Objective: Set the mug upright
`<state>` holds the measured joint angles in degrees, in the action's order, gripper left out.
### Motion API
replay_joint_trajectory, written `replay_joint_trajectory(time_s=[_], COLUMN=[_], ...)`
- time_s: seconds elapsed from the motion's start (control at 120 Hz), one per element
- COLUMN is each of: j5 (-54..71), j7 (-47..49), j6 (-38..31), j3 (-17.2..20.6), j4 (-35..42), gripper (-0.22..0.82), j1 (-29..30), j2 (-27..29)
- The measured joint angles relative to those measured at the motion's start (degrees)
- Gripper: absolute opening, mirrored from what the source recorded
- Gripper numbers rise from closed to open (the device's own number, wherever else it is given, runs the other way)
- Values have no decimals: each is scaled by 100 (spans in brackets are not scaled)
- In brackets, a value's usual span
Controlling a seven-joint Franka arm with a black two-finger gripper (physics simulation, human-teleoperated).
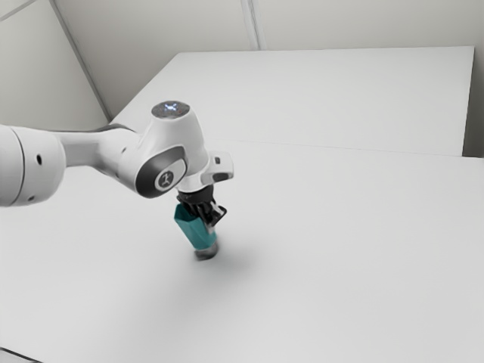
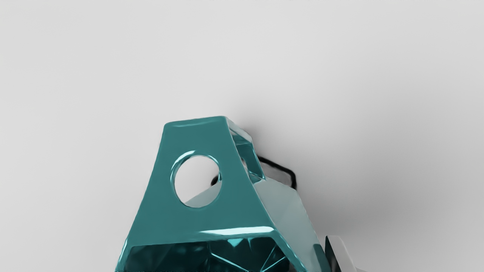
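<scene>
The gripper (image 1: 206, 217) is held low over the near-middle of the table (image 1: 340, 249), against the mug (image 1: 195, 229); whether it is spread, pressed together or pinching the mug cannot be told. The mug is tilted, its mouth up toward the exterior view's left and its lower end toward the right; contact with the tabletop cannot be judged. Righting seems unfinished. A secure hold should be confirmed, then the mouth should be brought slowly rightward over the base. If let go while leaning, the mug could topple; release is best delayed until the base sits flat.
</scene>
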<state>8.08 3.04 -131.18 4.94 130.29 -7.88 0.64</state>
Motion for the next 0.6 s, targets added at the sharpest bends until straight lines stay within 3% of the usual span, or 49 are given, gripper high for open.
replay_joint_trajectory(time_s=[0.358, 0.6], j5=[19, -105], j7=[233, 246], j6=[-349, -395], j3=[-27, -3], j4=[39, 43], gripper=[-17, -2], j1=[-150, -155], j2=[-200, -184])
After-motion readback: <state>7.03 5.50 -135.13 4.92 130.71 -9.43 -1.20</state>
